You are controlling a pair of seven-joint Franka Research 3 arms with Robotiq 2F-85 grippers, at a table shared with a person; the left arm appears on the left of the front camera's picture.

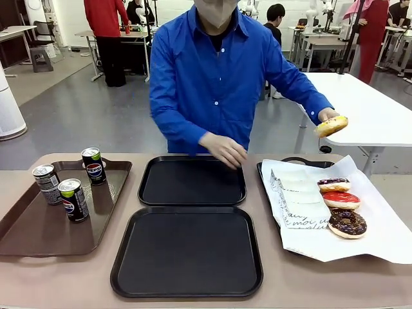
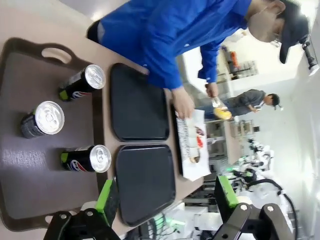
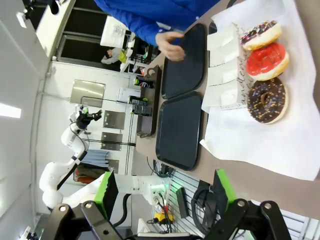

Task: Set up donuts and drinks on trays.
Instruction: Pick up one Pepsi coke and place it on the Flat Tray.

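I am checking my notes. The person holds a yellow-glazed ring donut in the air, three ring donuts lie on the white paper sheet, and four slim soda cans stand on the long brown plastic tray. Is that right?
Not quite: the front view shows three slim soda cans, not four, on the long brown plastic tray. The rest is right.

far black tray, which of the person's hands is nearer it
Their right hand, at the far tray's back rim; their left hand is raised off to the side, holding a yellow donut.
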